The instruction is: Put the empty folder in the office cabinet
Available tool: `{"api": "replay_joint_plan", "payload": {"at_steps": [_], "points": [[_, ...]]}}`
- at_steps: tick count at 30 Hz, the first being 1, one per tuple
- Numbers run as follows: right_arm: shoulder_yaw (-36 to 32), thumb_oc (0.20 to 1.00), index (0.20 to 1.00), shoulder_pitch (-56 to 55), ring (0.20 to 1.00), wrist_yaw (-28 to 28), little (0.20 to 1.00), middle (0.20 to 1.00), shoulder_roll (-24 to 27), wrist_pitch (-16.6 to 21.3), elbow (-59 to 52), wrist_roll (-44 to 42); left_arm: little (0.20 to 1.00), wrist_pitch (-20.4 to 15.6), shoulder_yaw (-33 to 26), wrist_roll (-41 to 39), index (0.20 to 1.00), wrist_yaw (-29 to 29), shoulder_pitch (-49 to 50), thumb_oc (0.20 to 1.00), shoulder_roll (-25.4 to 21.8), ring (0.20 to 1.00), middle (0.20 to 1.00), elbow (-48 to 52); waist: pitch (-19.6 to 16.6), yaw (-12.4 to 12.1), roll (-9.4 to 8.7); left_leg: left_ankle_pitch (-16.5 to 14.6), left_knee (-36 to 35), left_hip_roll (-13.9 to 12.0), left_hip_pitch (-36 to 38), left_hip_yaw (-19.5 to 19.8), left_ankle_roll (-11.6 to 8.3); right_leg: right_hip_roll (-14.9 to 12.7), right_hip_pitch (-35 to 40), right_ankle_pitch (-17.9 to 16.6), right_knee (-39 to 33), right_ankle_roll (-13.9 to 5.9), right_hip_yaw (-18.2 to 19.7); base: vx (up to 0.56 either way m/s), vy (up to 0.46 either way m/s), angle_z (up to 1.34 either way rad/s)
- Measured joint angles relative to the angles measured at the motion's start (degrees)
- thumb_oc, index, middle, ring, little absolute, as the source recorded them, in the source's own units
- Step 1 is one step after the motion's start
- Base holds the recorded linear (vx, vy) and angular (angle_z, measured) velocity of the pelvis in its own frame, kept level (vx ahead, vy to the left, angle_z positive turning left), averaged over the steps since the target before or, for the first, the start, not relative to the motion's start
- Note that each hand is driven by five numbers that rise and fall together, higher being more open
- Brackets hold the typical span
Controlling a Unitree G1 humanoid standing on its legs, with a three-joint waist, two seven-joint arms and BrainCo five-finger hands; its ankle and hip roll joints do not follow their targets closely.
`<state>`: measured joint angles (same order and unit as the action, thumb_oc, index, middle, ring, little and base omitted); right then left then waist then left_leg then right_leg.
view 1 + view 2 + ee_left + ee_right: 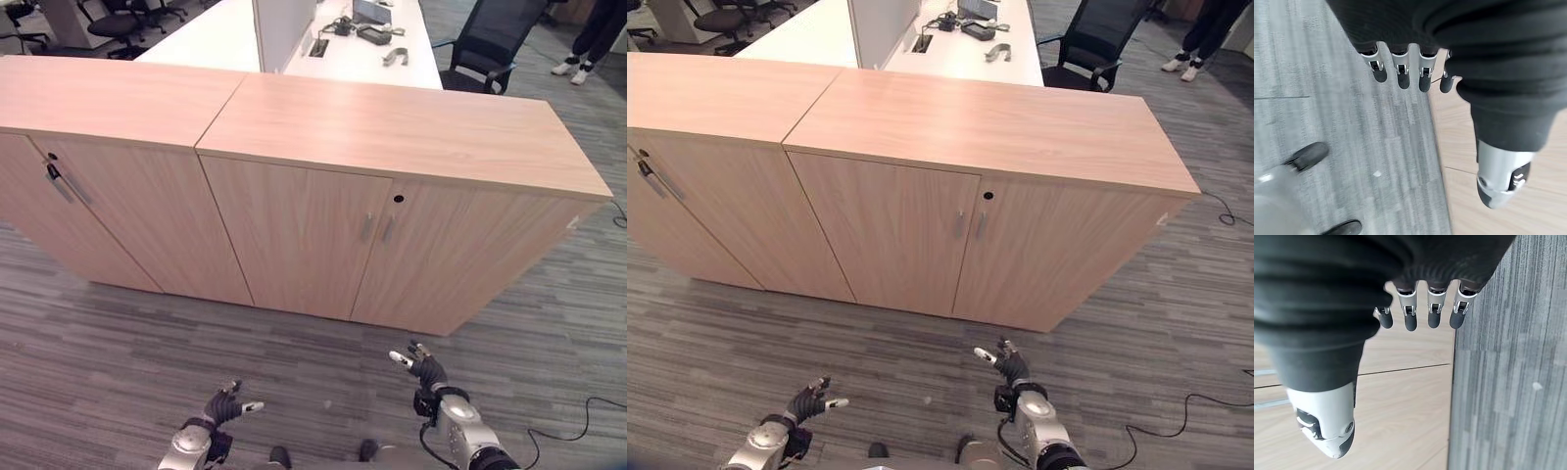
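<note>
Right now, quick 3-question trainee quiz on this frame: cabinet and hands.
1. True or false: the cabinet doors are shut.
2. The left hand and right hand are: A) both holding a folder, B) both open and holding nothing, C) one on a door handle.
3. Fill in: the cabinet's two door handles sit just below a small round ____.

Key: 1 true; 2 B; 3 keyhole.

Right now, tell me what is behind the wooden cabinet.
Behind the wooden cabinet stand a white desk and a black office chair. The floor under the desk is hidden. Both hands hang empty: left hand, right hand.
</note>
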<state>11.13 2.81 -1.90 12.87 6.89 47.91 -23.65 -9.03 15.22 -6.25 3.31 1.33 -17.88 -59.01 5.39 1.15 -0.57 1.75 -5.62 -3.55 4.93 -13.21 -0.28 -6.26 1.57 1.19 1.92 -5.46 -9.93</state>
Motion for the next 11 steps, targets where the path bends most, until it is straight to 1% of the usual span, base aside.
{"api": "replay_joint_plan", "payload": {"at_steps": [2, 3, 5, 11], "points": [[-0.01, 1.000, 1.000, -1.66, 1.000, -0.07, 1.000, 1.000, 0.81, 0.00, -0.12, 0.00, 1.000, -0.06, 0.00, -0.01, 1.000, 0.02, 2.14, 1.000, 0.84, 1.000, 1.000, 0.61, -0.99, 0.13, 1.52, 0.34, 0.00, -0.37, 0.50, 0.15, -0.69, 0.98, 3.10, -2.28, -5.17, 0.81, -0.28, 0.05, -0.043, 0.06], [0.02, 1.000, 1.000, -2.29, 1.000, -0.03, 1.000, 1.000, 1.33, -0.02, -0.13, -0.01, 1.000, -0.11, -0.02, -0.01, 1.000, 0.01, 2.50, 1.000, 1.42, 1.000, 1.000, 0.77, -1.29, 0.02, 2.08, 0.37, 0.43, -0.57, 0.79, 0.35, -0.74, 1.46, 4.36, -3.45, -6.98, 1.03, -0.46, 0.05, -0.056, 0.04], [0.01, 1.000, 1.000, -2.31, 1.000, 0.03, 1.000, 1.000, 1.66, -0.03, -0.14, -0.01, 1.000, -0.15, 0.21, 0.03, 1.000, 0.07, 2.92, 1.000, 1.83, 1.000, 1.000, 0.78, -1.41, 0.10, 2.02, 0.41, 0.43, -0.82, 1.54, 0.52, -0.79, 1.73, 5.12, -3.38, -7.29, 1.07, -0.58, 0.02, -0.046, 0.02], [-0.04, 1.000, 1.000, -2.46, 1.000, 0.01, 1.000, 1.000, 1.84, -0.01, -0.15, -0.05, 1.000, -0.17, 0.38, 0.11, 1.000, 0.10, 2.71, 1.000, 1.93, 1.000, 1.000, 0.77, -2.15, 0.20, 1.01, 0.52, -0.05, -0.84, 1.45, 1.03, -1.26, 1.65, 5.20, -3.17, -7.32, 1.09, -1.00, 0.01, -0.027, 0.04]]}}
